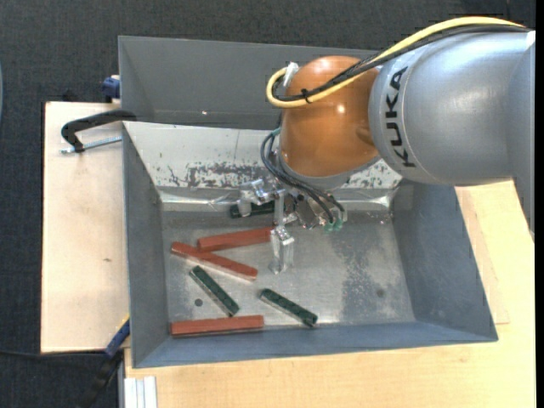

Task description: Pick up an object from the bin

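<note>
My gripper (280, 255) hangs under the arm's orange cover, low over the bin floor near its middle. Just left of its tip lies the right end of a red-brown flat stick (234, 240), slanting up to the right. A second red-brown stick (212, 261) lies below that one, its right end close to the gripper's tip. A dark green stick (288, 307) rests on the floor in front of the gripper, apart from it. I see nothing held in the gripper.
Another dark green stick (214, 291) lies left of centre, and a third red-brown stick (217, 325) runs along the bin's front wall. The arm and its cover hide the back right of the bin.
</note>
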Available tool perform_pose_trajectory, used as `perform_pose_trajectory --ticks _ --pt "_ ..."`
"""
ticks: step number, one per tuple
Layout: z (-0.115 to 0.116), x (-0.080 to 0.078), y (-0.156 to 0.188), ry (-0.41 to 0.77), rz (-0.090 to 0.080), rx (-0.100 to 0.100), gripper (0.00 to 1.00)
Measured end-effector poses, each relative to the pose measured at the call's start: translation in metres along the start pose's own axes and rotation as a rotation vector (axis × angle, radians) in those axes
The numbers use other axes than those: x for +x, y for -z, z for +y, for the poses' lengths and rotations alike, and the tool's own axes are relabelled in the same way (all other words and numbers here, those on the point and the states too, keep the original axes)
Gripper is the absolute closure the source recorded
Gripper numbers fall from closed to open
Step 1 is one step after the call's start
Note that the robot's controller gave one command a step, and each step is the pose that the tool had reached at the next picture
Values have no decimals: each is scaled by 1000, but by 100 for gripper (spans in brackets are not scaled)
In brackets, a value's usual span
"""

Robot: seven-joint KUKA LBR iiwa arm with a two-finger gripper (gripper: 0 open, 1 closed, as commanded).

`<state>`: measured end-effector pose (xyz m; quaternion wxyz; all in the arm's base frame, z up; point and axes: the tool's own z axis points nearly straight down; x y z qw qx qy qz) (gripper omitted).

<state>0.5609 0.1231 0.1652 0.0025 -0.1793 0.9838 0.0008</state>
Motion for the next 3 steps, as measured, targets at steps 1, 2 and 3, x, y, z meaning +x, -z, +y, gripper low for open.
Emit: perform_pose_trajectory --ticks 1,2,3 --pt "14 -12 -14 -150 0 0 0" --pt "6 -22 -63 -216 3 0 0" --pt "28 -46 -87 -331 -2 1 100"
